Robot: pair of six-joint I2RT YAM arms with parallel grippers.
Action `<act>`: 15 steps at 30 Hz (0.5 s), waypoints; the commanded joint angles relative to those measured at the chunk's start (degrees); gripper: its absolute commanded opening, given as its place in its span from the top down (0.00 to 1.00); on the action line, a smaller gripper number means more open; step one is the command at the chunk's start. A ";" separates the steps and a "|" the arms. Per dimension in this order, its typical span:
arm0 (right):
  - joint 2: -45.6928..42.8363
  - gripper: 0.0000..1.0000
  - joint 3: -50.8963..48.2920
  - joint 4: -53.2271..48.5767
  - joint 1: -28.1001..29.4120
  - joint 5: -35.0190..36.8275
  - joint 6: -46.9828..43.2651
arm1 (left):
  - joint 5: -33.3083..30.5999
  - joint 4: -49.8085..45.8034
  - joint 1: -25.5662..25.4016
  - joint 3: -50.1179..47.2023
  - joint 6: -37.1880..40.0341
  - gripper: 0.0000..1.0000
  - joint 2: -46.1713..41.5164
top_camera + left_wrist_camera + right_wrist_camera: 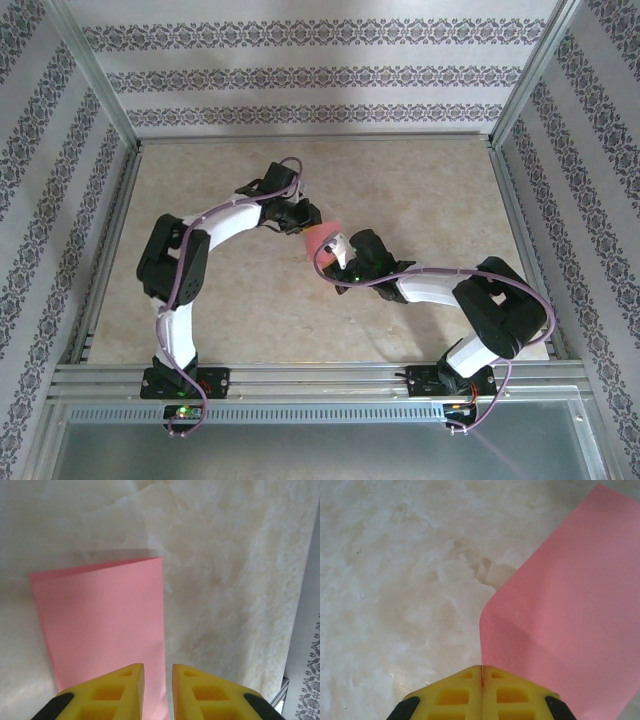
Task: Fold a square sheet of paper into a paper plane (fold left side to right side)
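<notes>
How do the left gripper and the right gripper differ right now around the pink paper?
The left gripper has its jaws slightly apart, while the right gripper has its jaws pressed together. The right gripper pinches an edge of the square sheet of paper, with a pink sliver showing between its fingers. The left gripper shows no pinch, and the paper is seen through its gap. Both have yellow fingers and point at the same sheet.

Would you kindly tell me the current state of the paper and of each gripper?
square sheet of paper: folded over on itself, not yet a plane, one edge pinched.
left gripper: slightly open, above the paper.
right gripper: shut on the paper's edge.
</notes>
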 commanded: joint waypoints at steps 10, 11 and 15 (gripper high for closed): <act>2.02 1.00 -0.99 2.42 -1.19 -5.13 4.51 | 1.62 -7.47 -2.61 6.91 6.63 0.83 10.47; 2.21 1.00 -0.99 2.50 -1.37 -5.37 4.95 | 1.23 -7.80 -2.70 6.81 7.05 0.84 10.86; 3.31 1.00 -0.82 2.36 -2.56 -6.61 5.92 | -0.45 -7.82 -2.88 5.60 8.08 0.86 11.49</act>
